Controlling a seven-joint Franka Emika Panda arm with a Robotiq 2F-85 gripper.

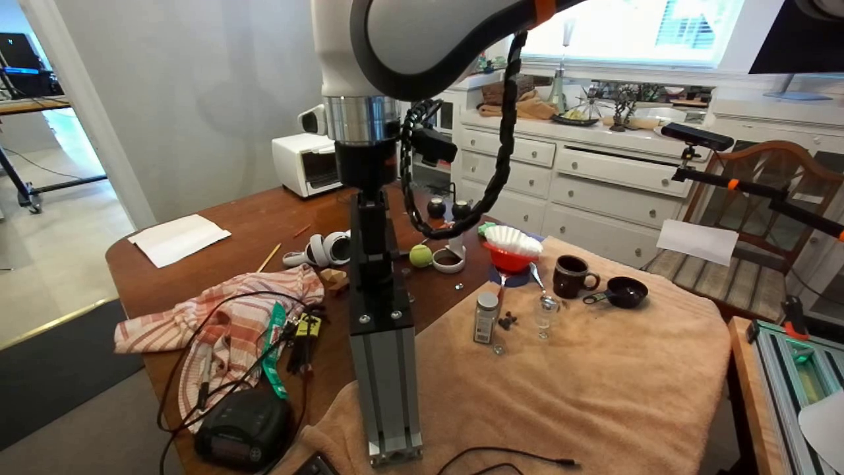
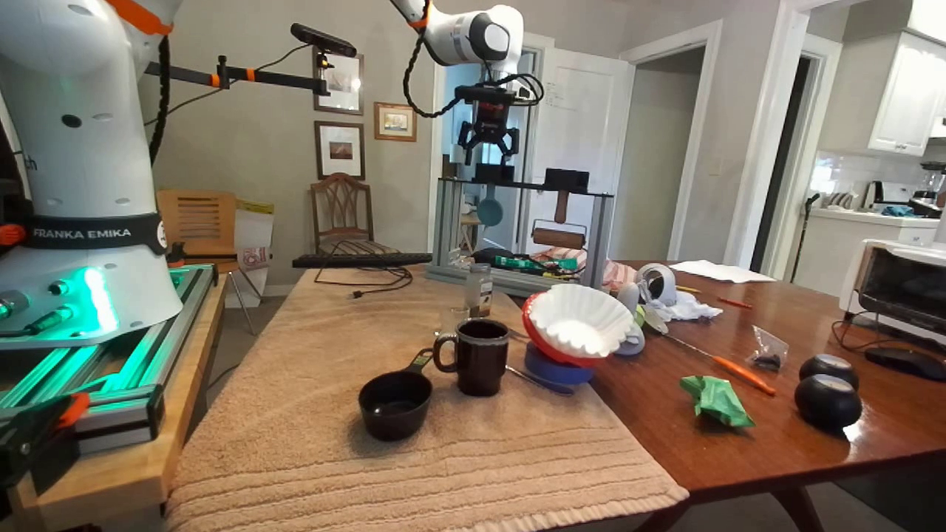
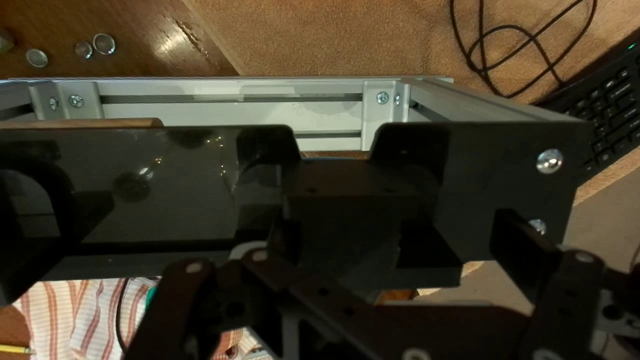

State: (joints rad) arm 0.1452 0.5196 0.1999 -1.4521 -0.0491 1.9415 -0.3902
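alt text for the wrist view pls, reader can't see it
Open gripper over a black holder on a metal-framed rack. Tan towel at top, with a black cable; keyboard at right, striped cloth at lower left.

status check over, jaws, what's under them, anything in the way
Jaws open over black block on rack. Teal utensil hanging below that block. Second block alongside, roller hanging beneath. Nothing seen between jaws and black block.
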